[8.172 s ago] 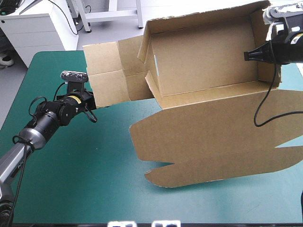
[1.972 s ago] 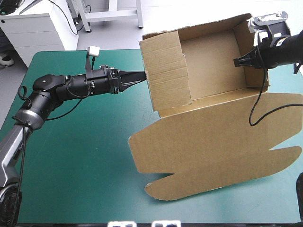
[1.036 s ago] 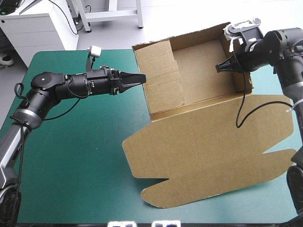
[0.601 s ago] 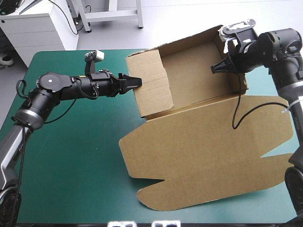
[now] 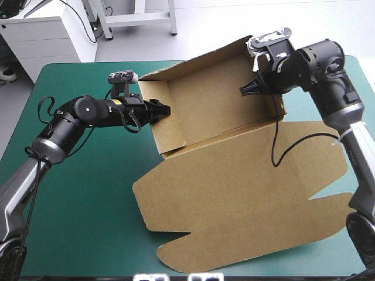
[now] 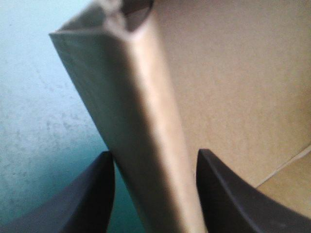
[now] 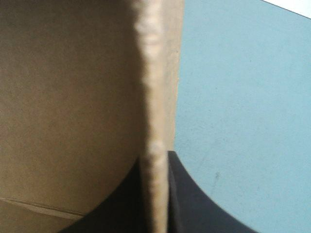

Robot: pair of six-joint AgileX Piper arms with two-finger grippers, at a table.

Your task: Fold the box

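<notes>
The box [image 5: 222, 105] is held up above the teal-green cover [image 5: 82, 211] as an open tray, turned askew, with its broad lid [image 5: 234, 193] spread open on the near side of the box.

The left gripper [image 5: 163, 109] straddles the box's left wall [image 6: 146, 116], a doubled, rolled-over panel. Its black fingers [image 6: 97, 194] are still closing from either side, so it is not yet clamped on that wall. The right gripper [image 5: 246, 91] is all but closed on the box's right wall [image 7: 154, 87], the thin board edge pinched between its fingers.

**Risks**
- The left wall is hollow where it rolls over. If the left gripper squeezes too hard or twists, the fold could crush or spring open instead of tucking down into the box.
- Once both arms grip opposite walls, any uneven pull could rack the tray, tear a crease, or swing the whole box and its lid above the cover.
- The right gripper's hold is narrow and near the wall's top edge, so it could slip off if the box rotates.

**Hard to make out**
- The tuck at the foot of the left wall, inside the box, is hidden.
- The box's far wall is seen only from above.
- The right arm covers the box's far right corner.
- The lid's near edge almost reaches the table's edge.
</notes>
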